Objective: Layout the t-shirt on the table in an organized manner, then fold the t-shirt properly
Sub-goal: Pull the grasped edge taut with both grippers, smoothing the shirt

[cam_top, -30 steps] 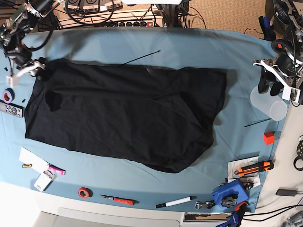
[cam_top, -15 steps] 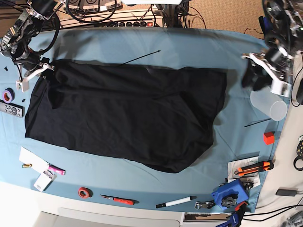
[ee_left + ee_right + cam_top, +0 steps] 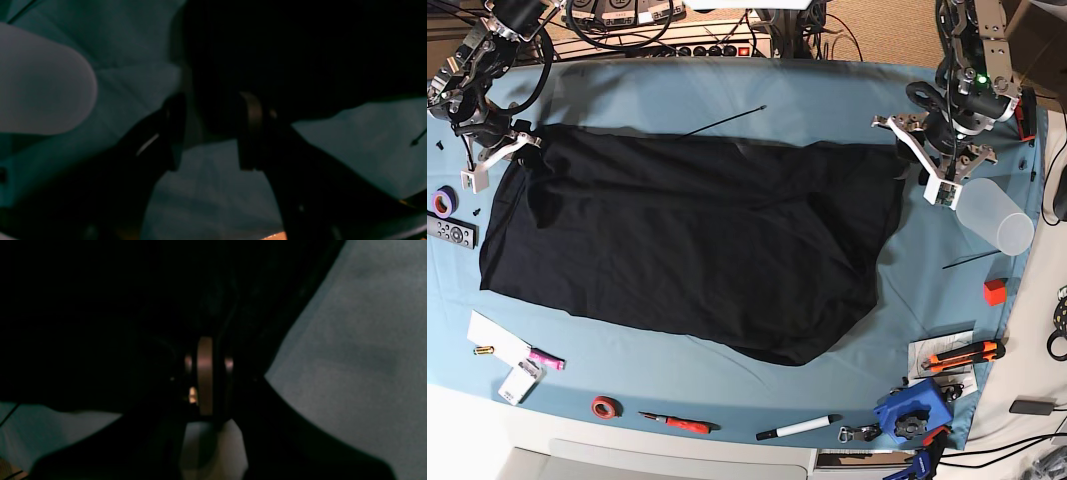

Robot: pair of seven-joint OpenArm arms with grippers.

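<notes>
Base view shows the t-shirt [image 3: 697,245] spread black across the middle of the table [image 3: 827,95], one corner reaching up under each arm. The right gripper [image 3: 519,143] sits at the shirt's corner, and in the right wrist view its jaws are pressed together on a fold of black fabric [image 3: 133,306], with blue table cloth [image 3: 360,350] off to one side of them. The left gripper [image 3: 917,150] hangs at the opposite corner; in the left wrist view its jaws stand spread, the shirt's edge [image 3: 300,56] lying just beyond and partly between them. A translucent cup [image 3: 995,218] lies beside that gripper.
</notes>
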